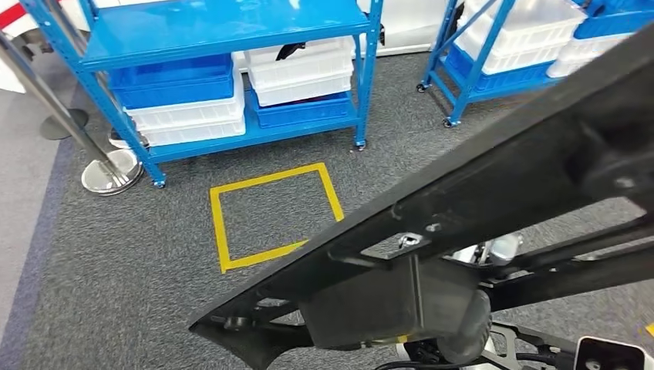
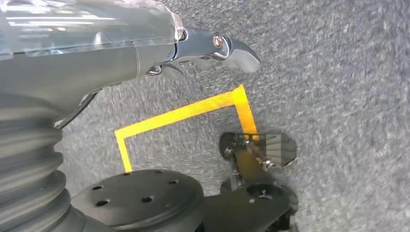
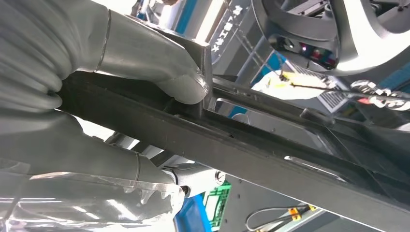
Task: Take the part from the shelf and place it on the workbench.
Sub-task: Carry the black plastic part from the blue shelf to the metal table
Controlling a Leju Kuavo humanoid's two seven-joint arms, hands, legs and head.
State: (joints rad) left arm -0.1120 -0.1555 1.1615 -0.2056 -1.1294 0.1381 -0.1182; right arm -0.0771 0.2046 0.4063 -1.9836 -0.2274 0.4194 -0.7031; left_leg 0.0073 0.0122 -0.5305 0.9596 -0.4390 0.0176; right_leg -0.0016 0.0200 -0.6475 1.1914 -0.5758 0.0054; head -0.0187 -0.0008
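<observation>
One long black part (image 1: 493,193) was already off the shelf (image 1: 224,31) and in the right hand (image 3: 96,111), whose thumb and fingers were clamped on its rail; it crossed the head view diagonally, well in front of the shelf and above the carpet. The left hand (image 2: 212,48) hung over the carpet holding nothing, its fingers open and extended. Judged so, the pick-up was done and the carry and set-down on the table remained. A yellow taped square (image 1: 274,216) lay on the carpet just before the shelf, with bare carpet around it; a chrome stanchion base (image 1: 112,171) stood beside the shelf's near leg.
</observation>
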